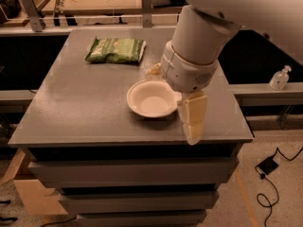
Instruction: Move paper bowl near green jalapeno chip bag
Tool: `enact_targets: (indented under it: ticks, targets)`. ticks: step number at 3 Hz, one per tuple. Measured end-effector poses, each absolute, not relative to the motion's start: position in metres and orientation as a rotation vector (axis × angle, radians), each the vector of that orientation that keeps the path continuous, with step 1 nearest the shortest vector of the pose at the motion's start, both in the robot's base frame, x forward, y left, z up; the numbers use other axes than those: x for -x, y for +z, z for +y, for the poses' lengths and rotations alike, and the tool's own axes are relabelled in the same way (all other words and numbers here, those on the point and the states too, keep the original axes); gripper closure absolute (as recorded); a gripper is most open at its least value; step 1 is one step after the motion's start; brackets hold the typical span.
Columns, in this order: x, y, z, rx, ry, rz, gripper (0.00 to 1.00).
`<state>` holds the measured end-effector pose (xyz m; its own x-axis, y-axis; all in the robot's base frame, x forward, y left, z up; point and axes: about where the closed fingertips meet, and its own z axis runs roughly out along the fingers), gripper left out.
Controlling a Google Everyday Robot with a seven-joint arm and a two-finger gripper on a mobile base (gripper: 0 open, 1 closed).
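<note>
Gripper point(173, 104) is positioned over the right part of the grey worktop point(78, 115), at the right rim of the paper bowl point(150, 100). Its fingers point(194, 119) stand apart: one pale finger hangs just right of the bowl toward the near edge, and the other's tip shows at the bowl's far rim (contact with the bowl cannot be told). The bowl sits upright near the worktop's centre. The green jalapeno chip bag point(115, 50) lies flat at the far left, well apart from the bowl.
</note>
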<state>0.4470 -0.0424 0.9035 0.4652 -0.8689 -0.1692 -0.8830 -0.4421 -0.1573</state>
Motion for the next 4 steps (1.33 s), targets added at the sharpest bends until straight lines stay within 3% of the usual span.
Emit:
enact_targets:
  ticks: [3, 4]
  targets:
    - [-0.481, 0.843, -0.035, 2.547, 0.252, 1.504, 0.00]
    - [-0.489, 0.834, -0.037, 2.551, 0.277, 1.513, 0.18]
